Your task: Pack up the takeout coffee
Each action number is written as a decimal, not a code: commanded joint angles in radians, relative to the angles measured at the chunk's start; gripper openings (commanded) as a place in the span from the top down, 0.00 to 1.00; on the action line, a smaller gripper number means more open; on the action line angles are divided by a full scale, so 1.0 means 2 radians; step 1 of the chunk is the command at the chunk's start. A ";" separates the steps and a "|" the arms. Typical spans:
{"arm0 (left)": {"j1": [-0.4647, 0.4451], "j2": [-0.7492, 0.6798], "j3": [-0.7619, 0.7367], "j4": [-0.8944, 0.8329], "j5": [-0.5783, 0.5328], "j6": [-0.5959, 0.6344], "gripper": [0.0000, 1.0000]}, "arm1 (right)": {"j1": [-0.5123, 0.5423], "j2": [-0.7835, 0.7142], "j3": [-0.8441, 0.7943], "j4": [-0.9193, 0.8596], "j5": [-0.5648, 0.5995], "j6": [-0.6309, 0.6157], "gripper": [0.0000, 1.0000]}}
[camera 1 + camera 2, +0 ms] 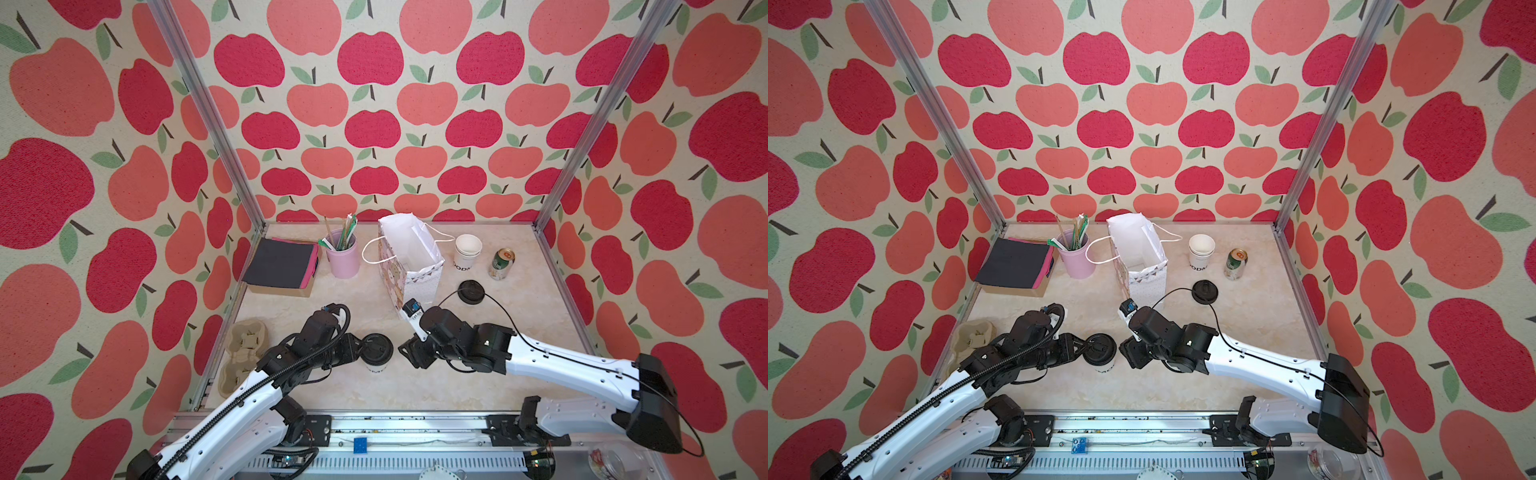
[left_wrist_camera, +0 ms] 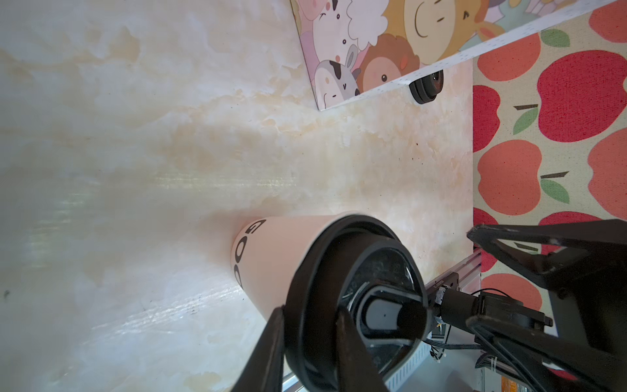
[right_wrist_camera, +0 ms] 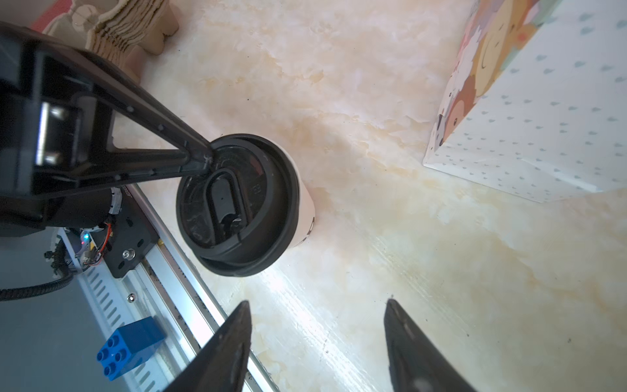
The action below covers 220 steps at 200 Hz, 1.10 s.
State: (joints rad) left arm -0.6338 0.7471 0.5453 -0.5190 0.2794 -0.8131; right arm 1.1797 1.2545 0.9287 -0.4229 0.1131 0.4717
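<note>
Left pincer (image 2: 309, 314) is closed narrowly on the lid rim of the white paper takeout coffee cup (image 1: 376, 353), which has dark lettering and a round black plastic sip lid. The cup stands upright on the marbled beige worktop (image 1: 353, 390), near its front edge. Right pincer (image 3: 318, 302) hangs just beside the cup, jaws apart and empty. Farther back stands the open white paper gift bag (image 1: 411, 257) printed with cartoon animals.

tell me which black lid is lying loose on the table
The loose lid beside the gift bag, lying flat with no cup under it; the other caps the takeout coffee.
</note>
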 commanded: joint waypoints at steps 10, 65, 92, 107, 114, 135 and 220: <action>-0.003 0.014 -0.012 -0.082 -0.043 0.011 0.75 | -0.001 0.013 -0.002 0.009 -0.035 0.076 0.44; -0.006 0.013 -0.014 -0.081 -0.045 0.010 0.75 | -0.001 0.032 -0.005 0.039 -0.062 0.112 0.51; -0.006 0.012 -0.015 -0.081 -0.046 0.009 0.75 | -0.001 0.049 -0.001 0.041 -0.071 0.117 0.52; -0.006 0.011 -0.015 -0.081 -0.046 0.009 0.75 | -0.001 0.055 0.001 0.039 -0.071 0.118 0.53; -0.006 0.011 -0.015 -0.081 -0.046 0.009 0.75 | -0.001 0.058 0.003 0.038 -0.070 0.118 0.53; -0.007 0.011 -0.016 -0.079 -0.047 0.009 0.75 | -0.001 0.062 0.004 0.040 -0.071 0.118 0.54; -0.006 0.012 -0.018 -0.077 -0.048 0.010 0.75 | -0.001 0.062 0.008 0.051 -0.076 0.118 0.56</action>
State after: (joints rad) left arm -0.6422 0.7471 0.5453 -0.5186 0.2680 -0.8135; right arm 1.1778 1.3712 0.9253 -0.3424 -0.0212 0.6903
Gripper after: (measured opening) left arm 0.254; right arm 0.444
